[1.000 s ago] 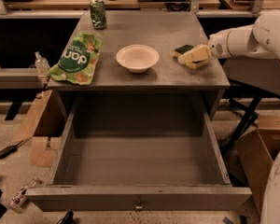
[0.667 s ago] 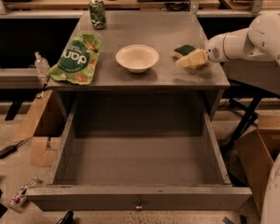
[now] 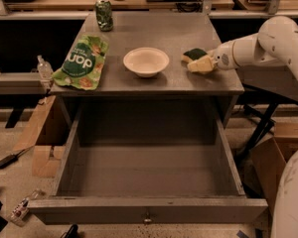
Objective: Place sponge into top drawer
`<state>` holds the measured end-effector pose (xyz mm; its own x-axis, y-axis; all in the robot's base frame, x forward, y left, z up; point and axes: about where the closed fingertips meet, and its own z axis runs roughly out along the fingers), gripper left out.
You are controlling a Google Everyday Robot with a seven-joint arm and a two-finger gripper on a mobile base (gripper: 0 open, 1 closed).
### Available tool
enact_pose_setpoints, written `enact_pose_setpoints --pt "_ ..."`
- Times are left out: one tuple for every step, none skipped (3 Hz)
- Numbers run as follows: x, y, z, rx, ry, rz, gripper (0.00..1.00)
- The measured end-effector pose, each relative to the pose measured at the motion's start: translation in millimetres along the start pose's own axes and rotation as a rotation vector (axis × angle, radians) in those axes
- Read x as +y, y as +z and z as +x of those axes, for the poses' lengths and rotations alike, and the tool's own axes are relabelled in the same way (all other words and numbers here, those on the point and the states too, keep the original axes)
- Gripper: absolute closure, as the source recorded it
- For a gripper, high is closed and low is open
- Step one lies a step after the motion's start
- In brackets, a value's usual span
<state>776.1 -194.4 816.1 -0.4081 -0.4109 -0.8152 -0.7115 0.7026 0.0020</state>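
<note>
— Starting at the left, what sits on the tabletop?

— A green snack bag lies flat along the left edge, with a green can upright behind it at the far corner. A white bowl stands near the middle.

— And the sponge?

— The sponge is to the right of the bowl, resting on the tabletop with its dark green side up, near the right edge.

— Where is the gripper?

— The gripper is low over the tabletop, at the sponge's right side and touching it. The white arm reaches in from the right. Whether the gripper has hold of the sponge is not clear from this view.

— And the top drawer?

— The top drawer is pulled well out below the tabletop, toward the camera, its small knob at the centre of the front panel. The sponge is not yet in it.
</note>
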Motion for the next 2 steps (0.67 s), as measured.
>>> enact_pose_setpoints --pt "0.0 -3.4 -4.9 0.000 0.000 0.000 0.79" --pt "0.0 -4.0 -5.7 0.000 0.000 0.000 1.00"
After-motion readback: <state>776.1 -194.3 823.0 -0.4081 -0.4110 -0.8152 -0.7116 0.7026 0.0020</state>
